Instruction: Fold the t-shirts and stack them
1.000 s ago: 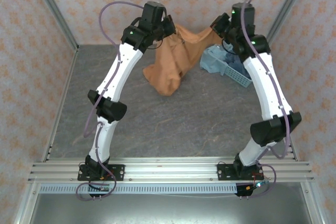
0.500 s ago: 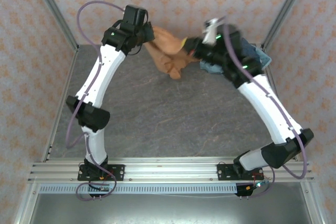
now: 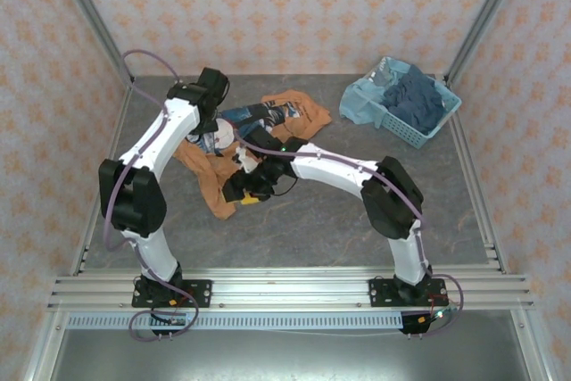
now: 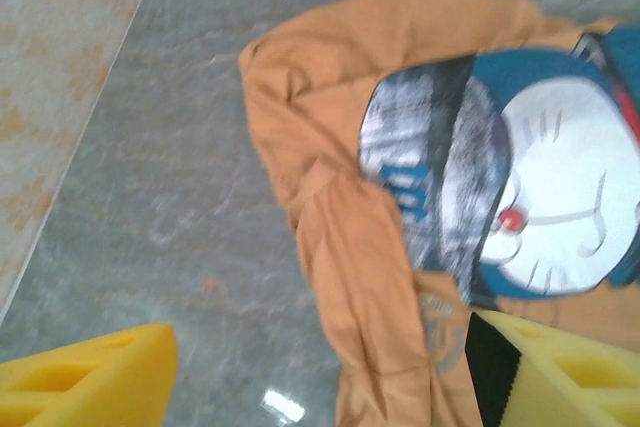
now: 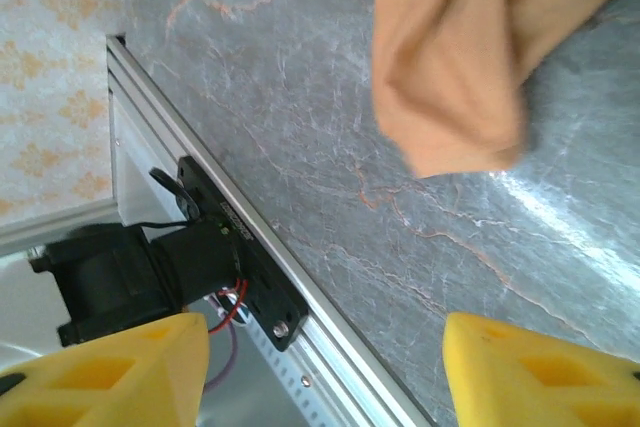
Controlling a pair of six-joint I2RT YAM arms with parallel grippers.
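Over the table (image 3: 339,211), the right gripper (image 5: 322,332) hangs with fingers spread wide, empty, near the orange shirt (image 3: 212,183). Beyond, that shirt lies crumpled, print up, under the left gripper (image 4: 320,332), likewise spread and empty. Far right, a navy shirt (image 3: 415,100) sits in the basket (image 3: 417,134).

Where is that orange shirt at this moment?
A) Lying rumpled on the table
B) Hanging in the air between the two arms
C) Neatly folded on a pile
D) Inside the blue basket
A: the orange shirt lies rumpled on the grey table with its cartoon print facing up, and the blue basket in the far corner holds dark blue clothes instead.
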